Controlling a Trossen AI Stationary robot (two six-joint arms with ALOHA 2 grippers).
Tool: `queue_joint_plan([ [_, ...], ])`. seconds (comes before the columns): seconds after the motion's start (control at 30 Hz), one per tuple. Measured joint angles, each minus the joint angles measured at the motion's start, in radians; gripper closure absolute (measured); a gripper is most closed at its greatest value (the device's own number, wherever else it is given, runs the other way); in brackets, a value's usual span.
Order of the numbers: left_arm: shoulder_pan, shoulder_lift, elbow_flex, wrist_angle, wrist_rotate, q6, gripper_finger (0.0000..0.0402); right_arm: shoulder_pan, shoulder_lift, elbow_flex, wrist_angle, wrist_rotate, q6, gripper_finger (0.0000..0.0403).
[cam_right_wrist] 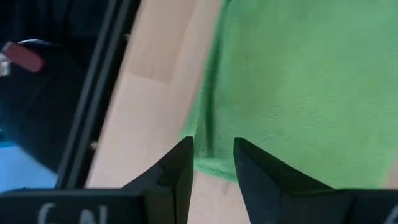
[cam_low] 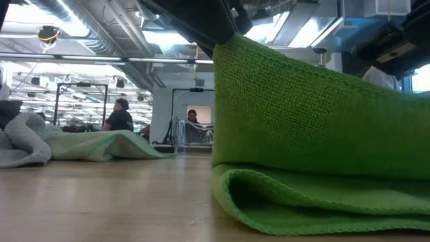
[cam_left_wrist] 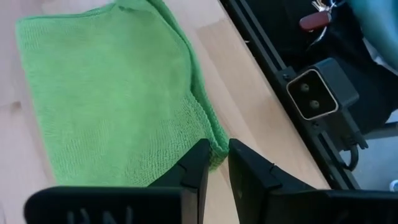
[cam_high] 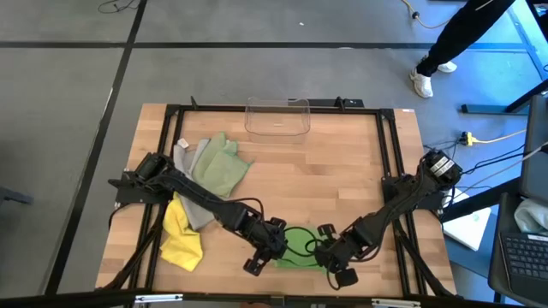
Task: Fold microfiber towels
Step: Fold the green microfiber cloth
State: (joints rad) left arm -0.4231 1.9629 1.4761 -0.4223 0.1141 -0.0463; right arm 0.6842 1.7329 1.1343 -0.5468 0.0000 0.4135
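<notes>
Wooden desk (cam_high: 342, 171) with a black frame fills the middle of the high view; a clear bin (cam_high: 277, 117) stands at its upper edge, and a person's legs show at the upper right on the grey floor.

A bright green towel (cam_high: 301, 248) lies at the lower centre of the desk, between the two pincers. In the low view it is already doubled, with one layer lifted up like a tent above the fold. Three other towels lie at the left: sage (cam_high: 220, 168), grey (cam_high: 192, 184) and yellow (cam_high: 181, 235).

I judge the green towel is light, soft and limp. It will sag and slide on itself, so it is best to take it at a corner or along the hem, both ends at once, to keep the edge straight.

The left pincer (cam_left_wrist: 216, 163) is nearly pressed together, with only a narrow gap, and it seems to pinch the hem at the corner of the green towel. The right pincer (cam_right_wrist: 212, 163) is a little spread, its fingers at both sides of the opposite hem. If it really grips the cloth, I cannot tell.
</notes>
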Motion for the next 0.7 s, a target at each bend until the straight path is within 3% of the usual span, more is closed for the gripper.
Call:
queue_joint_plan([
  [0.2,0.001,0.0,0.0,0.013,-0.027,0.0,0.0346,-0.001,0.0,0.0,0.017,0.087,-0.001,0.0273],
  [0.5,0.001,0.0,0.0,0.012,-0.026,-0.004,0.0346,0.014,-0.001,-0.013,0.06,0.074,0.028,0.0187],
  [0.7,0.001,0.001,0.0,-0.005,-0.026,-0.004,0.0346,0.043,-0.001,-0.082,0.082,0.044,0.112,0.0172],
])
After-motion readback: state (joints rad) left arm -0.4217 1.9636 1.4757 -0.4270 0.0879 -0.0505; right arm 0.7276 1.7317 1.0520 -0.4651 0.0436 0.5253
